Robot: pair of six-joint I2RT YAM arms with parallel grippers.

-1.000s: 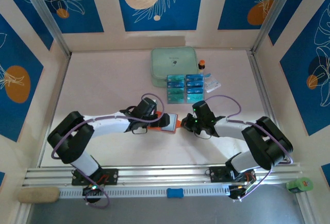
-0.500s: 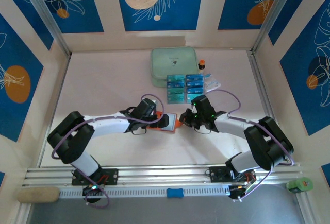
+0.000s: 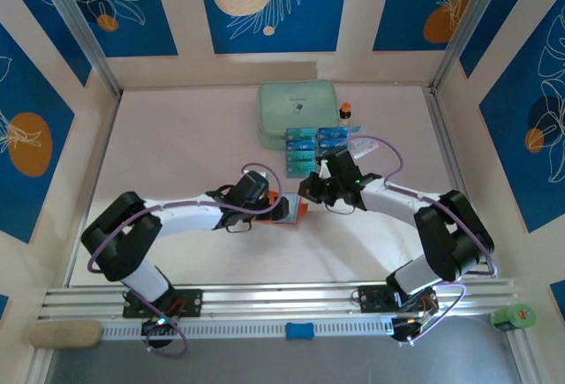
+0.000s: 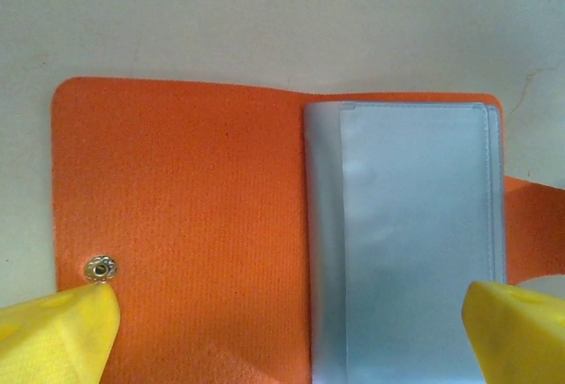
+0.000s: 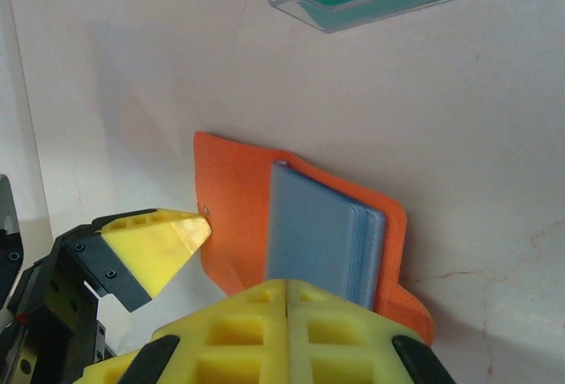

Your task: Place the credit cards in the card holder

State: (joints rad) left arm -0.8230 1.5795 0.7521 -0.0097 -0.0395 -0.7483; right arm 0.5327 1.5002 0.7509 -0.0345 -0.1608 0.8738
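Table (image 3: 177, 137) — left claw (image 4: 289, 331) spread over card holder (image 4: 185, 225).

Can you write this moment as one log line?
left gripper open over open card holder | right gripper shut beside it | credit cards in tray

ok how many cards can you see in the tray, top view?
6, roughly. The cards lie in the tray in front of the green case: four in the left column, two in the right. The right arm covers the near right corner, so more may be hidden.
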